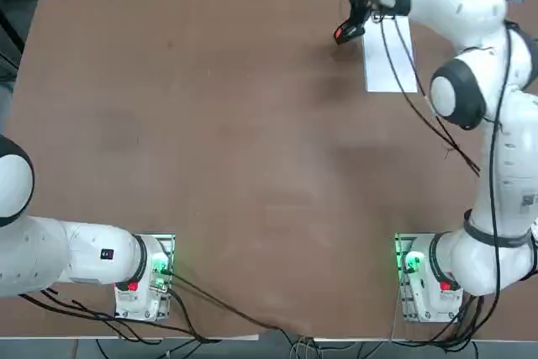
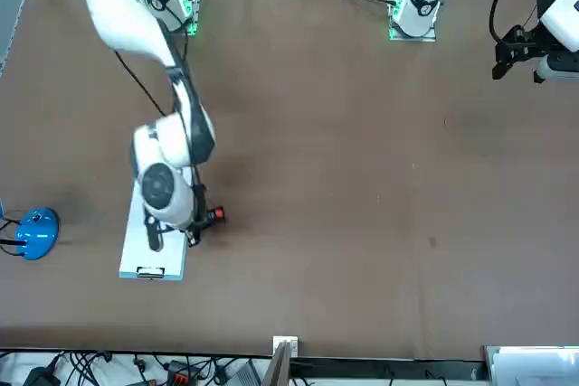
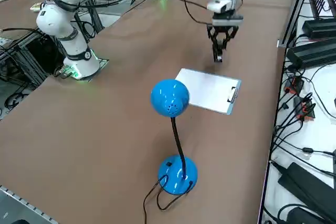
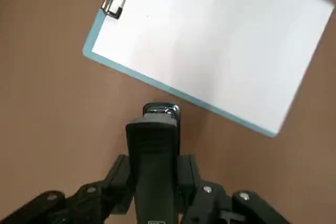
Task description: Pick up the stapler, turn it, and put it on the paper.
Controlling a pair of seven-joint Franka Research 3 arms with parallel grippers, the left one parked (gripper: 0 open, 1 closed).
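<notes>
While shut, tool (image 4: 154, 182) grips stapler (image 4: 153, 153).

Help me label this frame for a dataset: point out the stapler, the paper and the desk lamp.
stapler (image 4: 154, 153): right wrist view, on its black top, between the shut hand's fingers.
paper (image 4: 220, 40): right wrist view, middle of the white sheet.
desk lamp (image 3: 170, 98): right side view, on its round blue head.

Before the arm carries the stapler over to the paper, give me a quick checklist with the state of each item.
1. Right gripper shut on the stapler: ok.
2. Stapler centred between the fingers: ok.
3. Stapler lifted off the table: cannot tell.
4. Paper bare, nothing lying on it: ok.
5. Stapler already over the paper: not ok, it sits beside one long edge.
6. Blue lamp out of the short path: ok.
</notes>
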